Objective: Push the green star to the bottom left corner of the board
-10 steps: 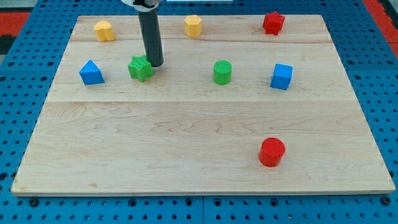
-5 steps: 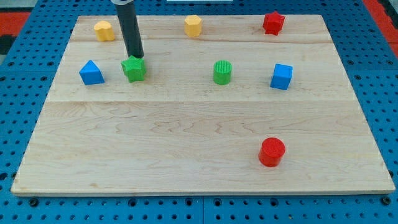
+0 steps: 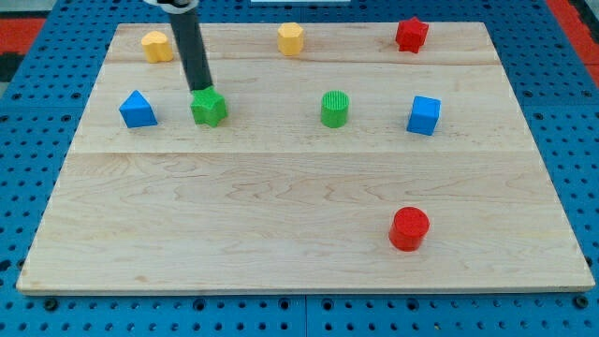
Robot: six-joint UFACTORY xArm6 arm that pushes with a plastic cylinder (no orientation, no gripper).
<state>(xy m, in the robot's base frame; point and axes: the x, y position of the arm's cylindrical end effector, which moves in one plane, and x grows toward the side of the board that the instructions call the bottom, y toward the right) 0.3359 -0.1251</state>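
The green star (image 3: 210, 108) lies on the wooden board (image 3: 281, 215) in its upper left part, between the blue block and the green cylinder. My tip (image 3: 200, 89) touches the star's top edge, slightly to the left of its middle. The dark rod rises from there out of the view's top. The board's bottom left corner (image 3: 33, 281) is far below and left of the star.
A blue triangular block (image 3: 138, 109) sits just left of the star. A yellow block (image 3: 156, 46) lies at top left, a yellow hexagon (image 3: 291, 38) at top middle, a red star (image 3: 411, 35) at top right. A green cylinder (image 3: 334, 109), a blue cube (image 3: 423, 115) and a red cylinder (image 3: 409, 228) lie to the right.
My tip moved from the star's right side up and around to its top edge. The star shifted a little left, then slightly down and right.
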